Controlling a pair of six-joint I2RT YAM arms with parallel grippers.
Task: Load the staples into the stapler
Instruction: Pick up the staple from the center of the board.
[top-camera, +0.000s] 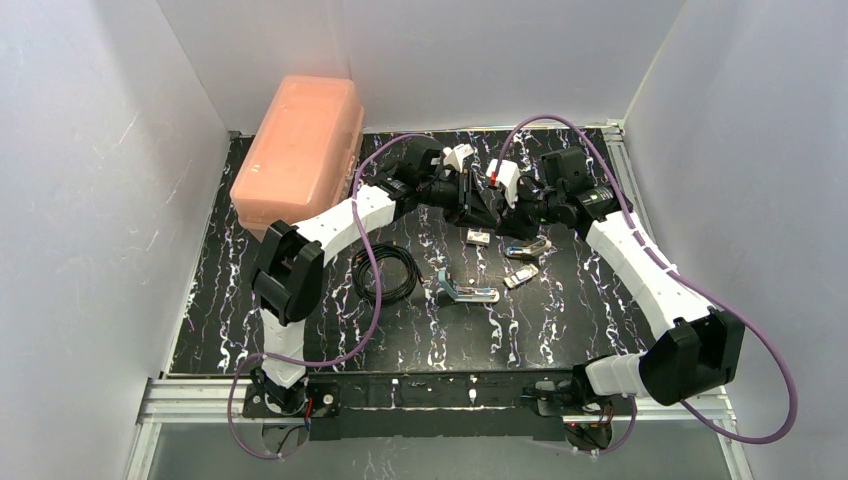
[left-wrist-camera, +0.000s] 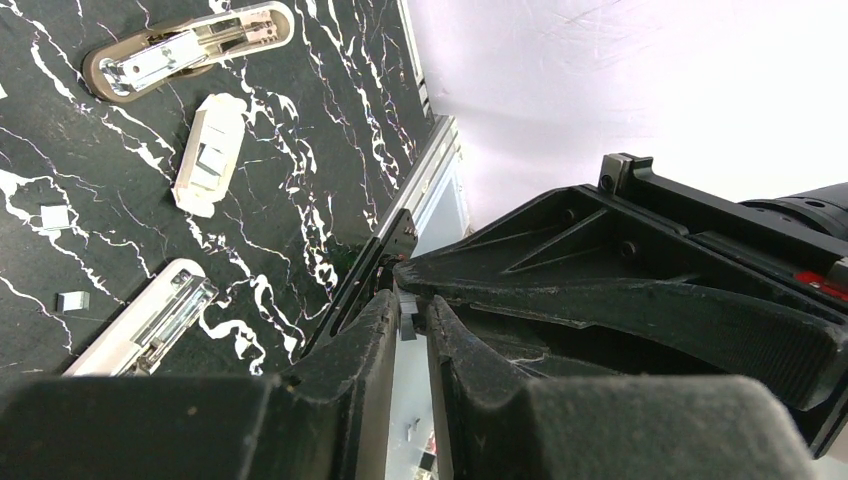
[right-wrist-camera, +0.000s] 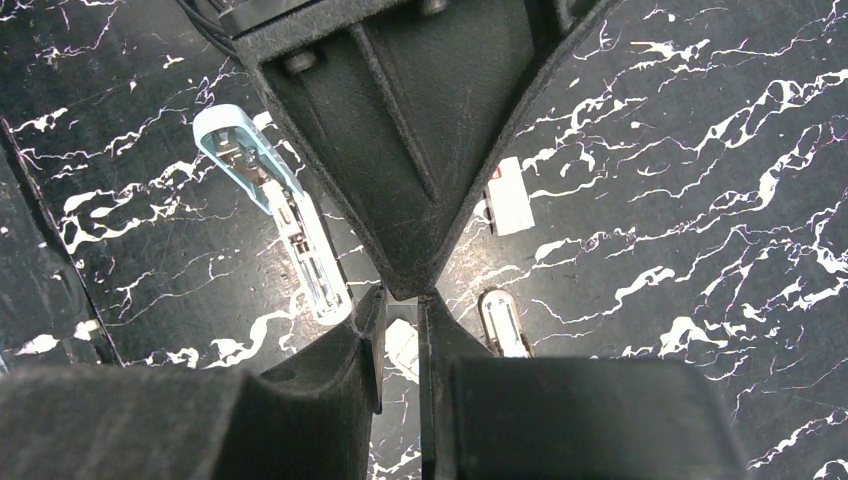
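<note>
Light-blue, the stapler (right-wrist-camera: 278, 210) is laid open on the counter (top-camera: 560, 330). Aloft, left gripper (left-wrist-camera: 408, 312) and right gripper (right-wrist-camera: 400, 305) are met tip to tip, jaws nearly together. A pinch on what seem the staples (left-wrist-camera: 407, 324) cannot be confirmed. Handover is judged underway; channel alignment is called for next.

Top external: high, behind both arm bases, tilted down and forward. It sits far enough back to take in the whole bench (top-camera: 300, 330).

Left wrist: very near, sighting along the left jaws, low across the bench toward a white wall (left-wrist-camera: 600, 80).

Right wrist: very near, looking steeply down past the right jaws.

Shared: the stapler (top-camera: 466, 291) lies mid-bench in the top view and upper left in the right wrist view.
</note>
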